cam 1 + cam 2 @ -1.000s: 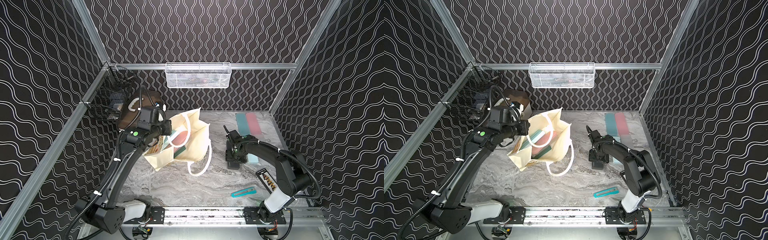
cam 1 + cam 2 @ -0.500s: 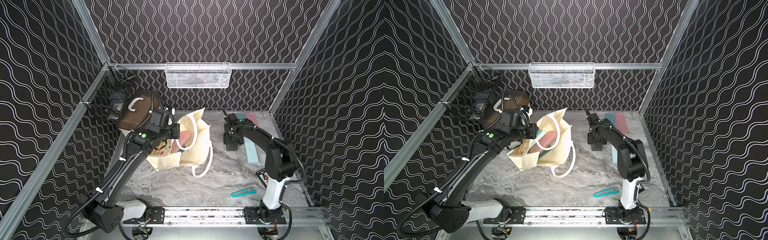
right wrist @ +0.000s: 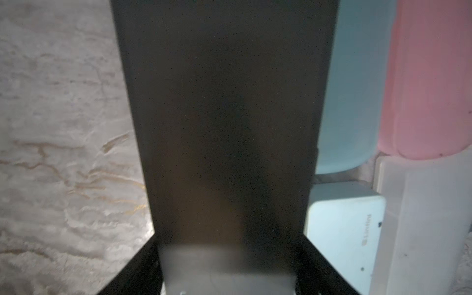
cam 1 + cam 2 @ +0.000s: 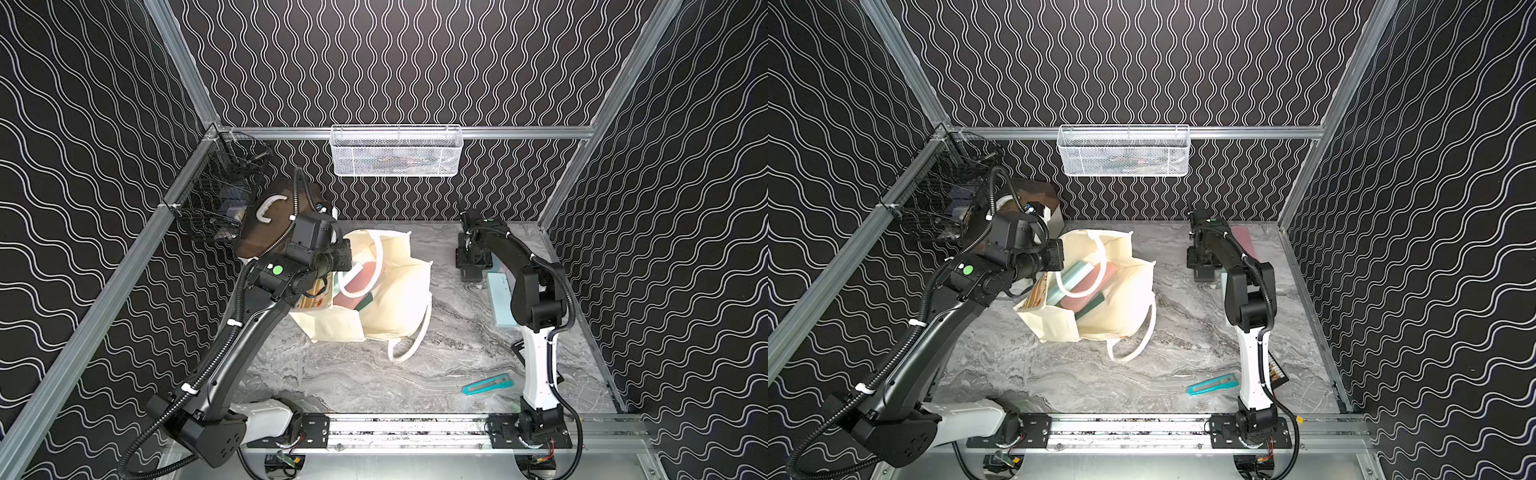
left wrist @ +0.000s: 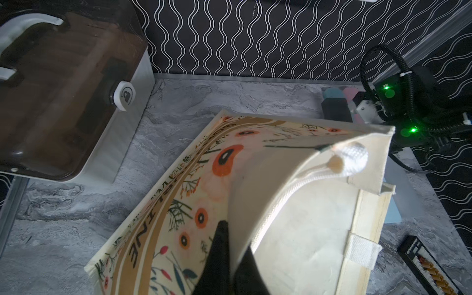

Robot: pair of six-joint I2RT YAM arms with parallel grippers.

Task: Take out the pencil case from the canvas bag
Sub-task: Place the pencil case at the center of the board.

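The cream canvas bag (image 4: 399, 307) (image 4: 1121, 307) lies open-mouthed mid-table, with teal, red and dark green flat things inside. Its floral side (image 5: 178, 204) faces the left arm. My left gripper (image 4: 347, 262) (image 5: 233, 237) is shut on the bag's upper rim, and the cloth passes between its two black fingers. Outside the bag at the back right is the black oblong pencil case (image 4: 471, 275) (image 4: 1204, 274) (image 3: 224, 115). My right gripper (image 4: 471, 266) (image 3: 227, 255) is closed on its sides, low over the table. Whether the case touches the table cannot be told.
A brown-lidded white box (image 4: 270, 220) (image 5: 63, 89) stands back left behind the bag, under a black wire basket (image 4: 216, 199). A white mesh basket (image 4: 395, 151) hangs on the back wall. Light blue (image 4: 500, 299) and pink (image 4: 1244, 241) flat things lie beside the case; a teal cutter (image 4: 486, 384) front right.
My right arm has carried the black case from mid-table to the back right. The left gripper, still on the bag's rim, has shifted slightly to the right and the bag's mouth has opened wider.
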